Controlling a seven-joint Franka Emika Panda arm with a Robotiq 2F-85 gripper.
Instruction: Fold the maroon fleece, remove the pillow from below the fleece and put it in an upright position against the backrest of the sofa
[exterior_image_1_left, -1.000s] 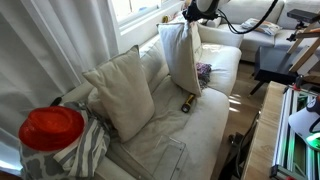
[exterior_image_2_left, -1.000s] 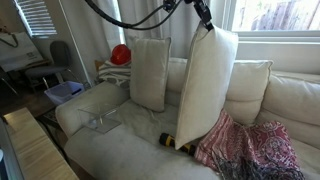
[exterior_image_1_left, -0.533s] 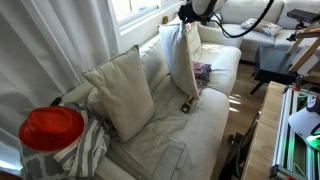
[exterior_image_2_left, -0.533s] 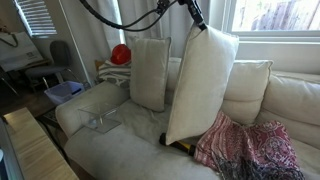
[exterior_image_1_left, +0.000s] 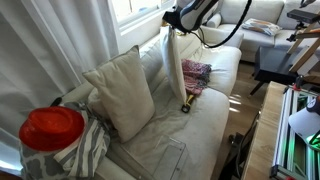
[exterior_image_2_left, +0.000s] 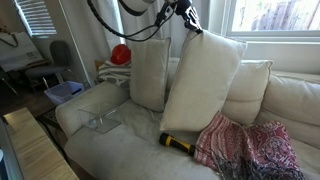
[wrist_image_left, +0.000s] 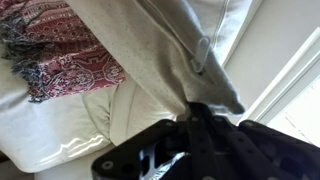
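Pillow (exterior_image_2_left: 205, 85): off-white, square, pointed corners. It hangs tilted over the sofa seat (exterior_image_2_left: 130, 152), gripped at one upper corner by the jaws. In the wrist view the jaws are pinched tight on a bunched fold of the pillow (wrist_image_left: 150, 40). Its lower end comes down to about seat level, but contact with the cushion cannot be told. In an exterior view the pillow (exterior_image_1_left: 172, 65) is seen nearly edge-on, in front of the backrest of the sofa (exterior_image_2_left: 292, 98) and not laid flat against it. Maroon fleece (exterior_image_2_left: 245, 148): patterned and fringed, lying bunched and unfolded on the seat, just beside the pillow's lower part; it also shows in the wrist view (wrist_image_left: 60, 45). Larger plump pillow (exterior_image_2_left: 150, 72): off-white, upright against the backrest, nearer the sofa's end. Back cushion (exterior_image_2_left: 252, 88): partly hidden behind the held pillow. Yellow-and-black tool (exterior_image_2_left: 178, 143): lying on the seat at the foot of the held pillow. Clear plastic container (exterior_image_2_left: 100, 122): on the seat, in front of the larger plump pillow. Red round object (exterior_image_1_left: 48, 128): at the sofa's end, with striped grey-white fabric (exterior_image_1_left: 92, 148) just beside it.
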